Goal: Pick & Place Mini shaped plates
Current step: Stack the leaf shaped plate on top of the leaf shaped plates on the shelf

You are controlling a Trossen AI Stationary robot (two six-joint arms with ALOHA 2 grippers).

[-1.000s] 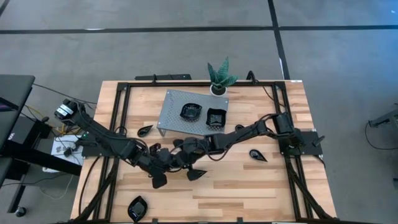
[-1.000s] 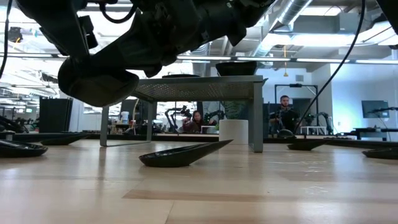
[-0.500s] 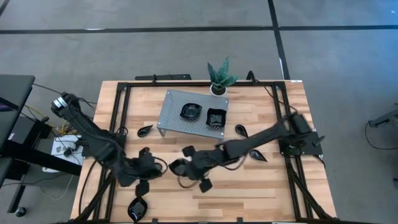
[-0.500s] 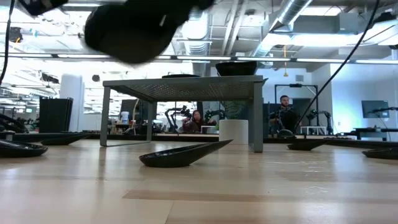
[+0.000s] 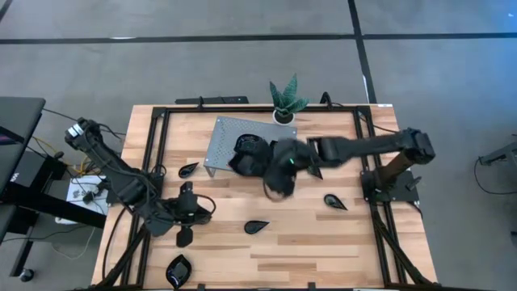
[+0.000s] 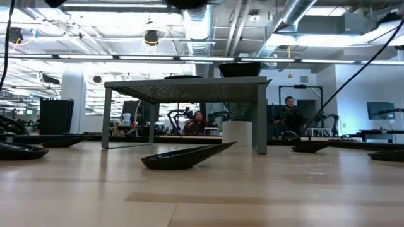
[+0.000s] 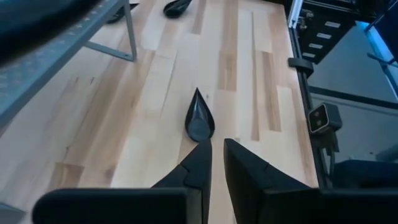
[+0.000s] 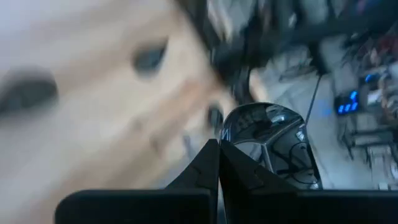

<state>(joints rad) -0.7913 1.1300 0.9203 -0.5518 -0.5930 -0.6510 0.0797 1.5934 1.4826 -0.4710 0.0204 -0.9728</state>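
The mini plates are small glossy black dishes. A teardrop plate (image 5: 257,227) (image 6: 183,157) lies flat mid-table, just ahead of my left gripper (image 5: 206,212) (image 7: 217,144), which hovers well above the table with a narrow gap between its fingers and touches nothing. My right gripper (image 5: 273,174) (image 8: 219,146), blurred, is above the grey perforated stand (image 5: 226,145) (image 6: 189,85) and is shut on one plate (image 8: 267,140). A wavy plate (image 5: 246,145) rests on the stand top. More plates lie on the table: (image 5: 188,169), (image 5: 335,201), (image 5: 178,269). My right gripper pinches a glossy plate by its rim (image 8: 233,127) between the two fingertips. The plate is lifted clear and stands out beyond the fingers. Motion blur hides which side the fingers come from.
A green potted plant (image 5: 284,99) stands at the far edge behind the stand. The stand's legs (image 6: 261,120) rise from the far half of the table. Black frame rails (image 5: 157,153) run along both sides. Bare wood lies in the near right part (image 5: 323,250).
My right gripper has swung from the middle of the table up and toward the far edge, to above the stand, carrying its plate. My left gripper has risen, with barely any shift sideways. Both arms have risen out of the low view. The teardrop plate stayed put.
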